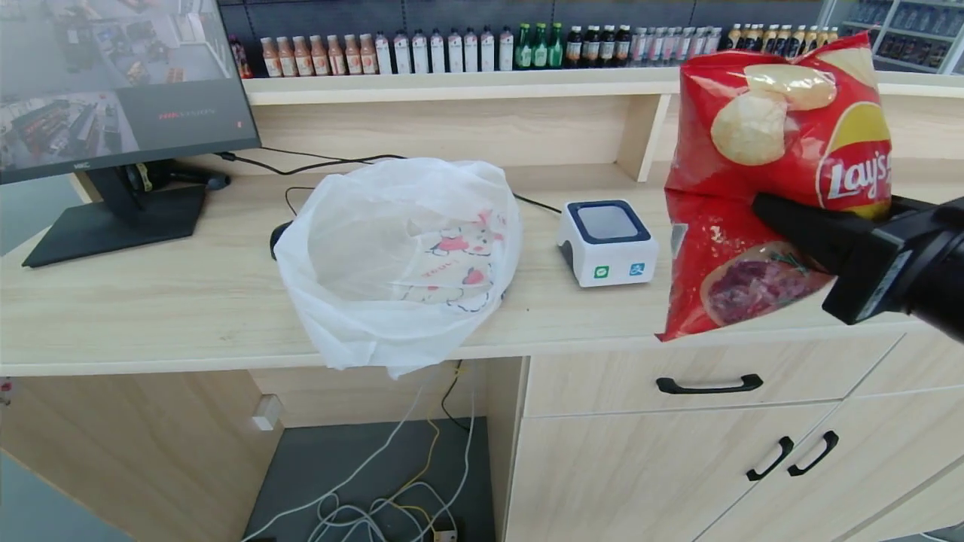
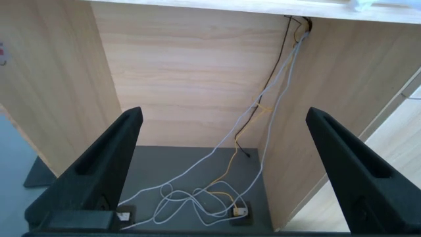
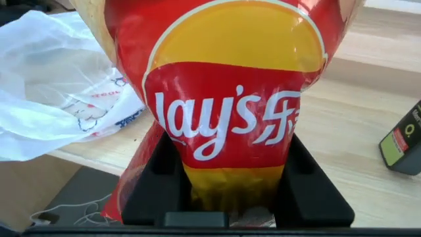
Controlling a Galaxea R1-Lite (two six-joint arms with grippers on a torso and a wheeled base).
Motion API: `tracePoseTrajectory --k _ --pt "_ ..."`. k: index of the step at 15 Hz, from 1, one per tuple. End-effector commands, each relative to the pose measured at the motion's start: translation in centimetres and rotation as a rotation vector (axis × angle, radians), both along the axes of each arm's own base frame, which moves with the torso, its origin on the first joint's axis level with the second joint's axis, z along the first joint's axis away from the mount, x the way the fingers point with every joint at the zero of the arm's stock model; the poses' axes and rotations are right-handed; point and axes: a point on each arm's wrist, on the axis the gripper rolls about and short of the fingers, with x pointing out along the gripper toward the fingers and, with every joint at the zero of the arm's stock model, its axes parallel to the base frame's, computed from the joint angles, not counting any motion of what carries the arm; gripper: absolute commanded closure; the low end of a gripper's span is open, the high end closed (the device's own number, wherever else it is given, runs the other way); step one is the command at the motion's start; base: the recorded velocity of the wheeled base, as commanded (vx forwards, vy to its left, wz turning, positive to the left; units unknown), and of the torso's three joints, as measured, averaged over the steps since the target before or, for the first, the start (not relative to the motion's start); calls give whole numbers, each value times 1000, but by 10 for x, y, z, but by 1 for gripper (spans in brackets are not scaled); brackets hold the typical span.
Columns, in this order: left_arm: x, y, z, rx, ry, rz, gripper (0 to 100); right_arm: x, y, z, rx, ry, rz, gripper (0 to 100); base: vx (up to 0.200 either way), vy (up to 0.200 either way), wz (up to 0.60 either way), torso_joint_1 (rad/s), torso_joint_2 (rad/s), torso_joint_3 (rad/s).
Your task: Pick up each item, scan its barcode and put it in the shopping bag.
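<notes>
A red bag of potato chips (image 1: 768,173) hangs upright in the air at the right, above the counter's front edge, with my right gripper (image 1: 798,222) shut on its middle. Up close, the chips bag (image 3: 227,112) sits squeezed between the two black fingers (image 3: 158,174). The white scanner (image 1: 606,241) with a dark glass top stands on the counter just left of the bag. The white plastic shopping bag (image 1: 399,256) lies open further left, drooping over the counter edge. My left gripper (image 2: 223,171) is open below the counter, facing the cable recess.
A monitor (image 1: 113,83) on a black stand occupies the counter's far left. A black mouse (image 1: 277,239) and cables lie behind the shopping bag. A raised shelf (image 1: 467,83) with bottles runs along the back. Drawers with black handles (image 1: 708,385) sit below the right side.
</notes>
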Motion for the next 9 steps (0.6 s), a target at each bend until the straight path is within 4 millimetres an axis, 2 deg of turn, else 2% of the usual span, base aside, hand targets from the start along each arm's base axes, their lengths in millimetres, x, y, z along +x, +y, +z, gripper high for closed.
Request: tracePoseTrajectory --k 1,9 --pt "0 0 0 0 0 -1 0 14 12 10 -32 -23 -8 100 0 0 0 0 0 0" --pt "0 0 0 0 2 1 0 44 39 15 -70 -17 -69 100 0 0 0 0 0 0"
